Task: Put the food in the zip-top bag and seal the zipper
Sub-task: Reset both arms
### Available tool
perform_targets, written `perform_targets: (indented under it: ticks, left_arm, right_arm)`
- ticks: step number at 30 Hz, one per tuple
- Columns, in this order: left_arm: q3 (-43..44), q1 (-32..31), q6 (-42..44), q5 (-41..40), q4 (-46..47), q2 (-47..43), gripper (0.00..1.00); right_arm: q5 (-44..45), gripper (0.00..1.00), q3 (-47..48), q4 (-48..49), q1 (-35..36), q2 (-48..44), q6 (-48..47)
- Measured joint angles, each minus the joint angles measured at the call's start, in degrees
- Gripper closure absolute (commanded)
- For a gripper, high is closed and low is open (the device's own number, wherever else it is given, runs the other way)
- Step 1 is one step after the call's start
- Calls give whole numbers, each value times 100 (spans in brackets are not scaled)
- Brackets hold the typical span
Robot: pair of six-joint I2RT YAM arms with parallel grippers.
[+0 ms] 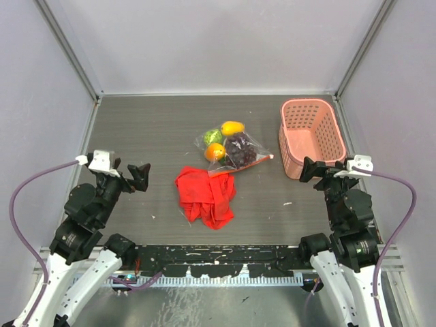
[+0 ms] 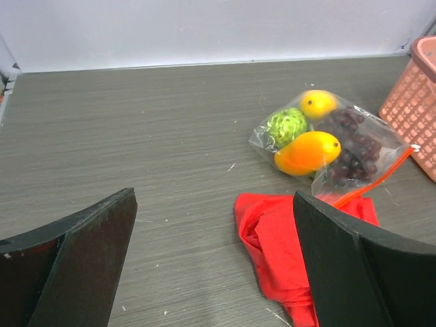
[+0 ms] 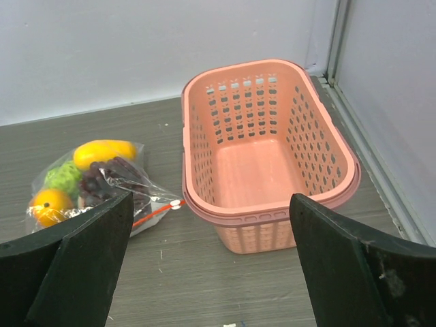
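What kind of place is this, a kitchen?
Probably a robotics lab test cell, not a kitchen: two robot arms are bolted at the edge of a grey table, plain white panels wall it in, and the props are toy fruits in a clear bag near a pink basket.

Left of and behind the zip-top bag (image 1: 235,151) the table (image 1: 150,129) lies bare, so a hand could come in from those sides unhindered. On the bag's near side a crumpled red cloth (image 1: 206,196) lies close against its near edge, perhaps touching it, and stands in the way of a low approach from the front. To the bag's right the pink basket (image 1: 289,153) stands near, leaving only a narrow lane of table between its wall and the bag's corner.
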Motion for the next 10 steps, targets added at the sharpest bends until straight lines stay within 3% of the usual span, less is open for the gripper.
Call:
perform_targets:
  ticks: [10]
  left_arm:
    - [-74, 17, 2, -131, 52, 11, 2]
  right_arm:
    - [214, 0, -44, -179, 0, -81, -15]
